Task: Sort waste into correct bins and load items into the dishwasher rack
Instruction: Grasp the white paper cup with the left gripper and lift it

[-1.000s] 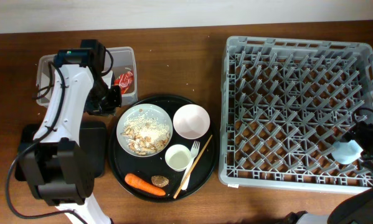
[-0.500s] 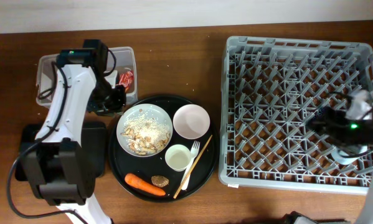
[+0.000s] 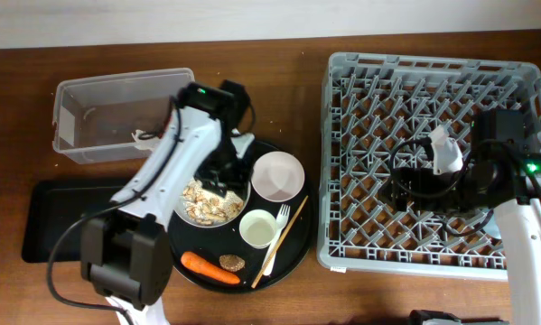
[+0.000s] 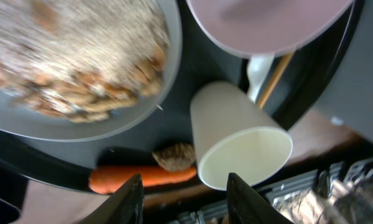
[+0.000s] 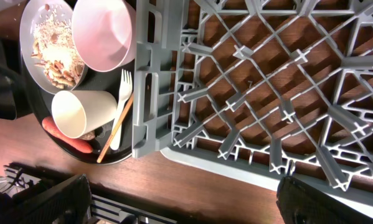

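Over the plate (image 4: pixel 80 127), left end effector (image 4: pixel 185 199) is arriving open from the tub (image 3: pixel 107 117) for more waste; right end effector (image 5: pixel 186 202) is hovering almost still over the rack (image 3: pixel 433 61), open.

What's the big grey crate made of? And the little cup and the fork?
The crate looks like moulded plastic: dull grey, with lattice and pegs in one piece. The cup seems paper or thin plastic: matte cream, thin walls. The fork is pale and flat, perhaps wood, though it could be plastic.
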Controlling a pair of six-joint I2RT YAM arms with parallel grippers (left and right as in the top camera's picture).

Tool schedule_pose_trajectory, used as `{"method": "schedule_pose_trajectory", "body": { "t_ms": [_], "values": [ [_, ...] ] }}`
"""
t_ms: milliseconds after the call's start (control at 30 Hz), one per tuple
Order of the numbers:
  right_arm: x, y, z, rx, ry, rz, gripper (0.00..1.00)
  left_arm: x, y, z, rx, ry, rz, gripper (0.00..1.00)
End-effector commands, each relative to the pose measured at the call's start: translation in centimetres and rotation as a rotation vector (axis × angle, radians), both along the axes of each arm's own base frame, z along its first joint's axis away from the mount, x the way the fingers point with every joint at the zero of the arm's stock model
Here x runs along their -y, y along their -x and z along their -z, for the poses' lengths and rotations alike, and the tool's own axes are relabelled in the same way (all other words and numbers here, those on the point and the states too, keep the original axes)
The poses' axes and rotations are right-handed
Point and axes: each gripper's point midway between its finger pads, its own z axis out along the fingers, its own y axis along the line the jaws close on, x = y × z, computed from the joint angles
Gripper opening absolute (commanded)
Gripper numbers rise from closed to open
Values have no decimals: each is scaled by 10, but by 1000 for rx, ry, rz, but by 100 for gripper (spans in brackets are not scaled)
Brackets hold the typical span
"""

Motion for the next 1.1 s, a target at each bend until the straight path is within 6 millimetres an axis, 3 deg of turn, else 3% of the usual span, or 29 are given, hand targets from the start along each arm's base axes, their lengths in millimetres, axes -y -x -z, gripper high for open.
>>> {"method": "schedule_pose_trajectory", "body": {
  "t_ms": [0,367,467,567,833,1067],
  "values": [
    [4,-1,-2,11,35,-9,98,6,27,10,-58,-19,49,42],
    [5,0,-1,2,46,-6,98,11,42,48,-76,-31,54,41],
    [5,0,-1,2,46,-6,98,18,41,52,-55,-21,75,30],
    [5,1,-1,0,46,-6,98,23,40,52,-42,-19,72,27],
    [5,2,-1,-6,45,-6,98,23,34,48,-25,-14,66,2],
    [5,2,-1,-7,45,-6,98,13,-1,12,89,4,12,1]
  ]
}}
